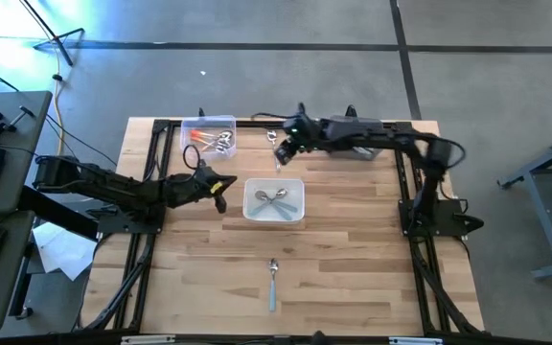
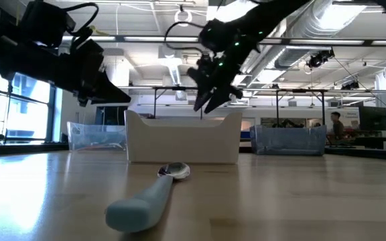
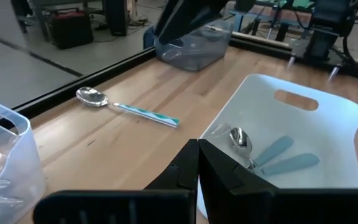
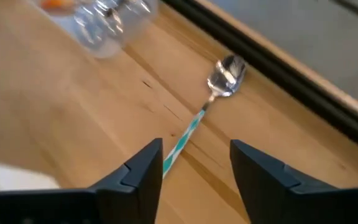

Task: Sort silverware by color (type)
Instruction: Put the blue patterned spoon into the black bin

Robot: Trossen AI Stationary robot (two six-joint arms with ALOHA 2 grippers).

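Observation:
A spoon with a teal-and-white striped handle (image 4: pixel 188 134) lies flat on the table near the far edge (image 1: pixel 278 159). My right gripper (image 4: pixel 194 167) hovers open above its handle end, one finger on each side, touching nothing (image 1: pixel 282 146). A light blue spoon (image 1: pixel 272 278) lies flat near the front edge (image 2: pixel 149 197). The white bin (image 1: pixel 274 216) at the centre holds two light blue spoons (image 3: pixel 278 155). A clear bin (image 1: pixel 207 123) at the far left holds orange-handled and silver spoons. My left gripper (image 1: pixel 220 192) is shut and holds nothing, just left of the white bin (image 3: pixel 197 168).
A second clear bin (image 3: pixel 194 46) stands at the far right, partly under my right arm (image 1: pixel 362 151). A black frame rail (image 4: pixel 278 68) runs along the far edge, close behind the striped spoon. A light blue spoon lies between the white bin and the front edge.

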